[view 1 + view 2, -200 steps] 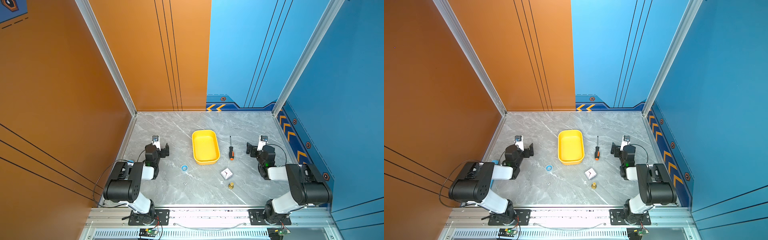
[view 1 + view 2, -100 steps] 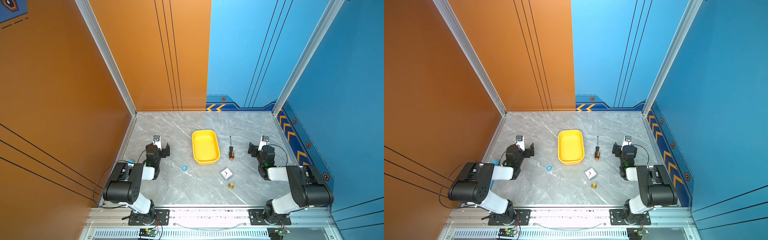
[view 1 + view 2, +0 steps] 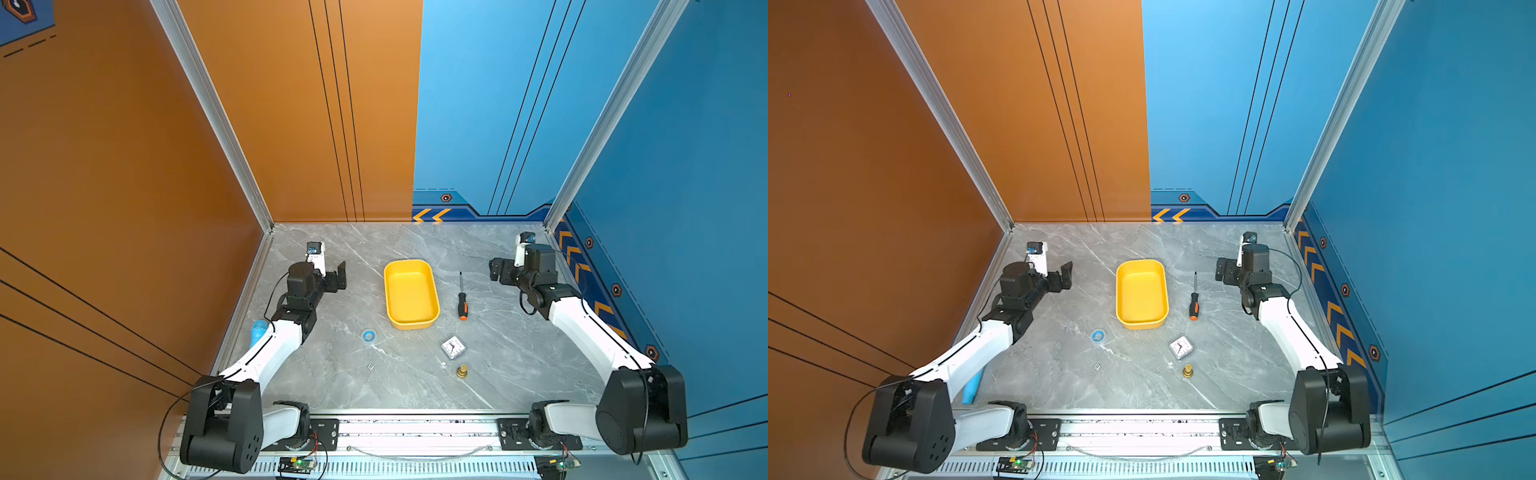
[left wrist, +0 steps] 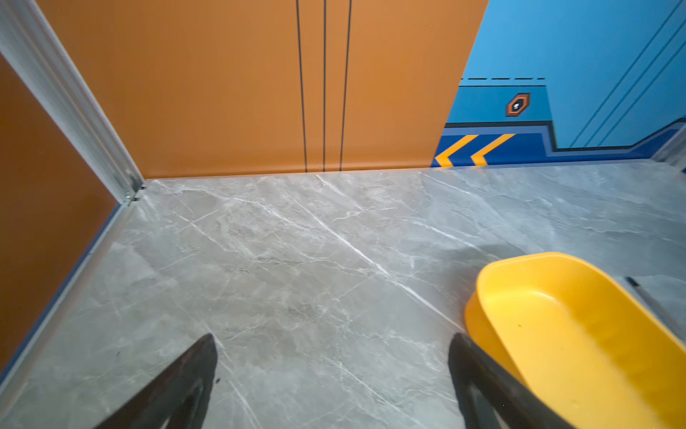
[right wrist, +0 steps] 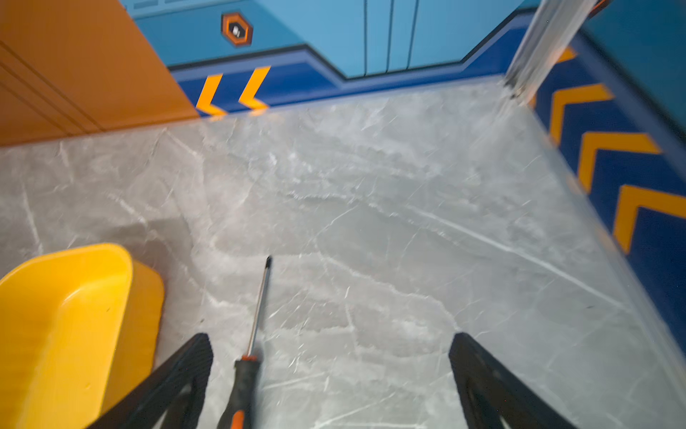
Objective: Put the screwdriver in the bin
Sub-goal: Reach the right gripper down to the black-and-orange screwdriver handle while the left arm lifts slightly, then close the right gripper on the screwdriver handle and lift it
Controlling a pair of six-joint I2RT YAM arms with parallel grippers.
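Right gripper [image 3: 498,270] hangs spread wide with nothing between its jaws, off to the side of the screwdriver [image 3: 461,297] and not touching it. Left gripper [image 3: 338,278] is just as wide and just as empty on the far side of the bin [image 3: 409,262].

The screwdriver lies flat on the marble table [image 3: 519,353], just beside the bin's long wall and roughly parallel to it, with its orange butt toward the robot and its tip toward the back wall.

In the right wrist view the handle sits close to one finger [image 5: 193,356] rather than centred in the gap. If the jaws come down like that, I reckon that finger lands on the handle or nudges it aside. The handle is round, so it may roll. Go for the thin shaft instead and it could slip out or pivot in the pads.

The bin is close too — a jaw on that side might clip its wall and shove the light tray. And the tool looks nearly as long as the bin, so a crooked release could leave it bridging the rim.

As for containers, there's one only — the yellow bin, and it's empty in both top views. The clock [image 3: 453,347], brass fitting [image 3: 462,371] and blue ring [image 3: 368,335] all lie on the table outside it.
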